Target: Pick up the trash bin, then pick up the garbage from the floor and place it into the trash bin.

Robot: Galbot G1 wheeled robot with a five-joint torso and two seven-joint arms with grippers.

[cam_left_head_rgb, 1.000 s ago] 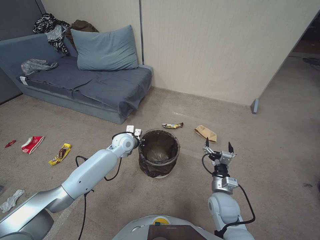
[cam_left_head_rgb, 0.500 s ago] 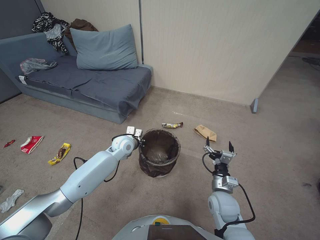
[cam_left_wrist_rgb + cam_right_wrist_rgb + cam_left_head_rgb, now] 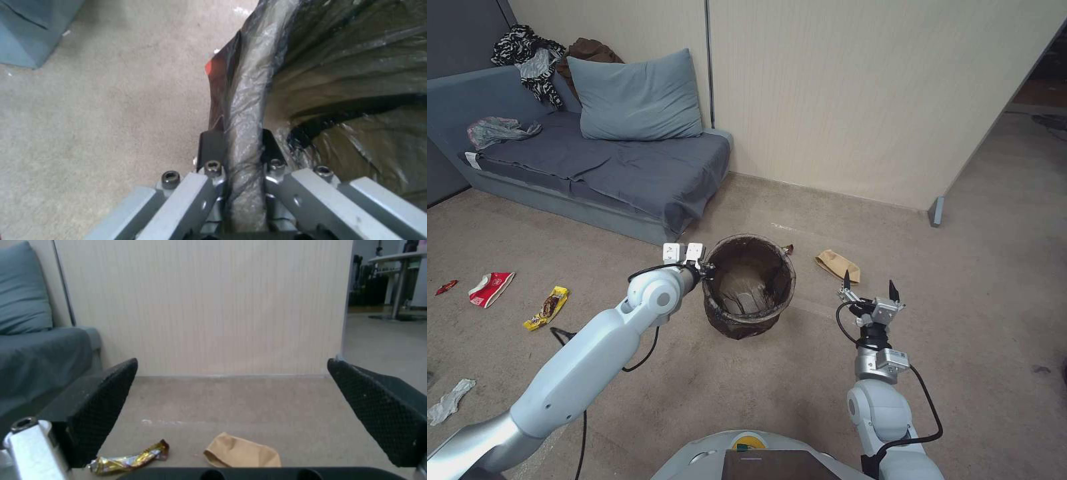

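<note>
The left gripper (image 3: 706,270) is clamped on the trash bin (image 3: 750,285) rim, tilting it clear of the floor for carrying. The right gripper (image 3: 868,290), fingers apart, waits near the brown paper bag (image 3: 838,265).

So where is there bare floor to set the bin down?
Bare carpet lies between the trash bin, gripped at its rim by the left hand, and the open right hand. The floor right of the right arm is bare too. Left is crowded: yellow wrapper, red-and-white wrapper, tissue.

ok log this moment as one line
left gripper: shut on rim of small round bag-lined trash bin, bin tilted | right gripper: open, empty | brown paper bag: on floor
</note>
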